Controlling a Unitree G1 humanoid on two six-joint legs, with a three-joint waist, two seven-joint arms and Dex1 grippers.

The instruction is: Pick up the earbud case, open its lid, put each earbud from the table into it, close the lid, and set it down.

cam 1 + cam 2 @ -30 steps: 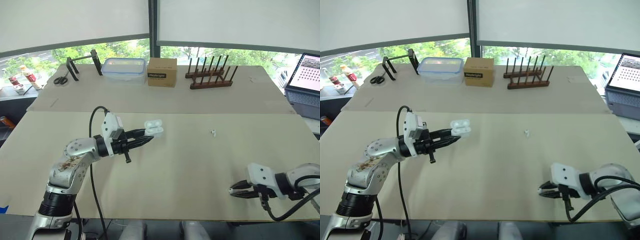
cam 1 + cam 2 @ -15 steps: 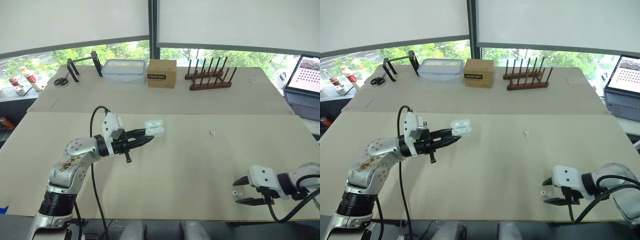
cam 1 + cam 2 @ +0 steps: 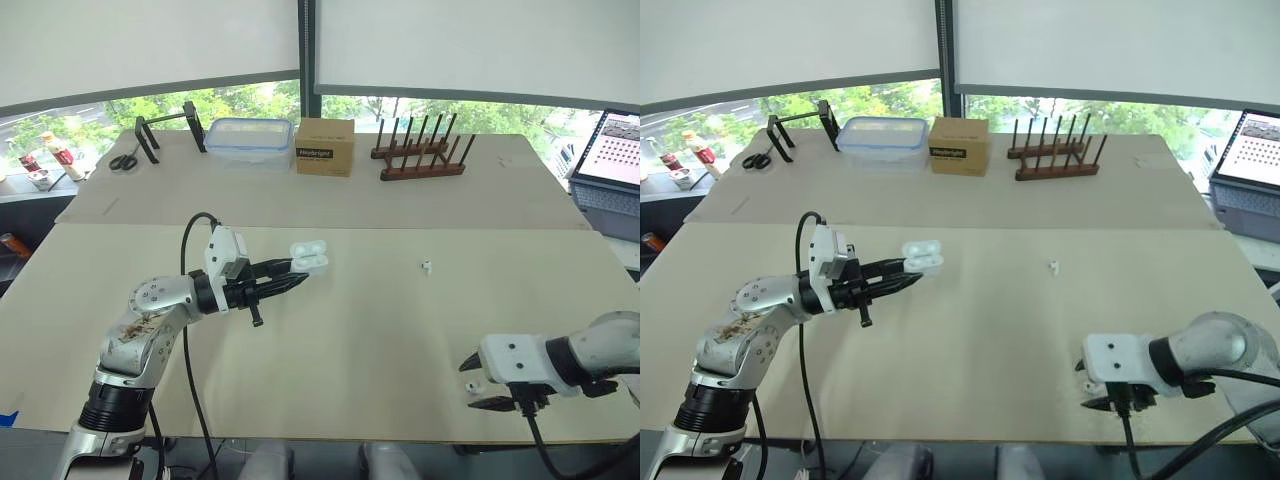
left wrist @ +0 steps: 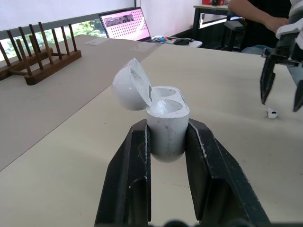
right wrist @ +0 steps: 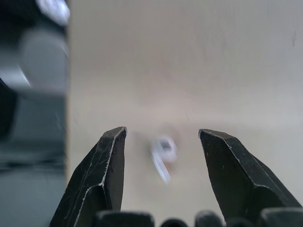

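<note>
My left gripper (image 3: 300, 270) is shut on the white earbud case (image 3: 308, 262), held above the table left of centre. Its lid stands open in the left wrist view, where the case (image 4: 165, 124) sits between the two black fingers. One white earbud (image 3: 472, 388) lies on the table near the front right edge, with my right gripper (image 3: 470, 385) open and a finger on either side of it. The right wrist view has this earbud (image 5: 163, 152) lying between the fingertips. A second earbud (image 3: 426, 266) lies on the table right of centre.
On the far table stand a wooden peg rack (image 3: 420, 150), a cardboard box (image 3: 324, 145), a clear plastic container (image 3: 248, 140), a black stand (image 3: 165, 125) and scissors (image 3: 122, 160). A laptop (image 3: 612, 160) sits at the right edge. A person (image 4: 255, 14) sits beyond the table.
My right gripper went from shut to open, and its wrist has turned and shifted slightly left; an earbud now lies between its fingers. The left gripper and case have stayed still.
</note>
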